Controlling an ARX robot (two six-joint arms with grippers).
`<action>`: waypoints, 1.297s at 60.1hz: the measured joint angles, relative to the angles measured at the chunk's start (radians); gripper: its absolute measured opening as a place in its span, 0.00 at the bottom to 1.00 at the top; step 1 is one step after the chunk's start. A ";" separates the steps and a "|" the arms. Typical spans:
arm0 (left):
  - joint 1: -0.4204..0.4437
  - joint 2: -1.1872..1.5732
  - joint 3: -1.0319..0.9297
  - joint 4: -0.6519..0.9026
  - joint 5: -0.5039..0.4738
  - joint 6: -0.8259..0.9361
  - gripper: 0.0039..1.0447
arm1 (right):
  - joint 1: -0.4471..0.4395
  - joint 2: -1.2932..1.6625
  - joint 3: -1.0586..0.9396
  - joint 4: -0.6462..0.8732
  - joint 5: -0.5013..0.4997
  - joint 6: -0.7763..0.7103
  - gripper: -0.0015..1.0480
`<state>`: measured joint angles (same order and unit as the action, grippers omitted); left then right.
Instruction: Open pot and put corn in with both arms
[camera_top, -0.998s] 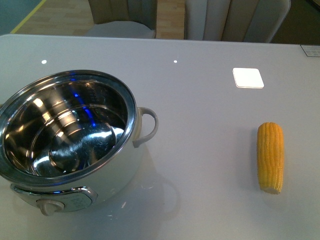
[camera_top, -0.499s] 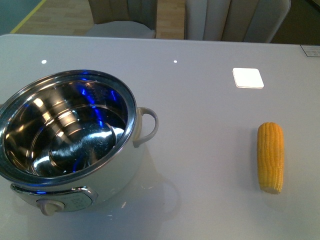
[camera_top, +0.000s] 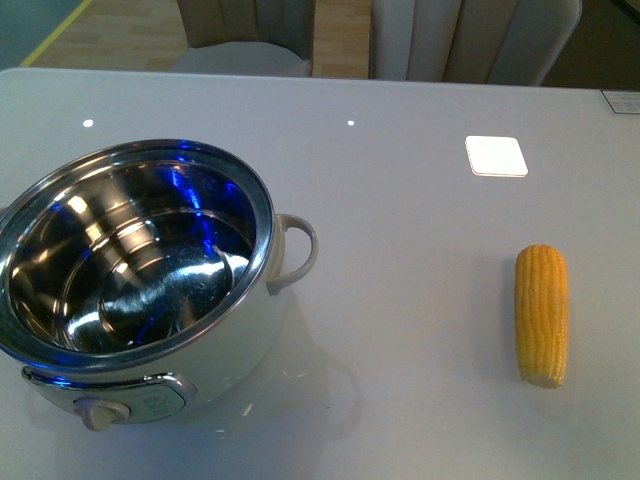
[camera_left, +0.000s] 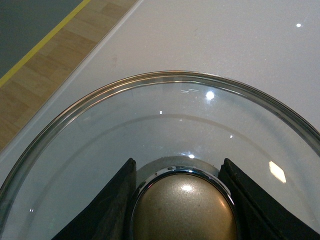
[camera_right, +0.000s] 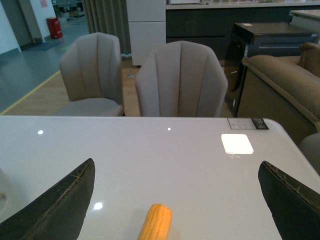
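Running off the front view's edge at nine o'clock, the pot (camera_top: 240, 345) lost part of its rim, and neither arm showed there. The glass lid (camera_left: 165, 120) appeared only to the left wrist camera, its near part cut off; whether it touched anything beneath could not be told. One end of the corn (camera_top: 541, 315) was clipped in the right wrist view.

The glossy grey counter (camera_top: 400, 260) bore a bright square patch (camera_top: 496, 155) at two o'clock. Beyond it stood two padded chairs (camera_right: 180, 82), a sofa (camera_right: 280, 85) and a wooden floor (camera_left: 35, 75).

The pot sat uncovered at eight o'clock and the corn lay at four o'clock, well apart. The left pincer (camera_left: 178, 167) gripped the lid's gold knob (camera_left: 184, 210), jaws narrowed around it. The right pincer (camera_right: 176, 167) hung spread wide, holding nothing, the corn visible between its fingers.
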<state>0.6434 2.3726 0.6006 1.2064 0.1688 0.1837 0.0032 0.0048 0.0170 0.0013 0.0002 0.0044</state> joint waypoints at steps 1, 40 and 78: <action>-0.005 0.006 0.011 -0.002 0.000 -0.004 0.42 | 0.000 0.000 0.000 0.000 0.000 0.000 0.92; -0.080 0.163 0.208 0.006 -0.051 -0.048 0.42 | 0.000 0.000 0.000 0.000 0.000 0.000 0.92; -0.070 0.066 0.145 -0.011 -0.081 -0.090 0.93 | 0.000 0.000 0.000 0.000 0.000 0.000 0.92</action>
<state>0.5735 2.4386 0.7460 1.1950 0.0879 0.0937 0.0032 0.0048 0.0170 0.0013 0.0002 0.0044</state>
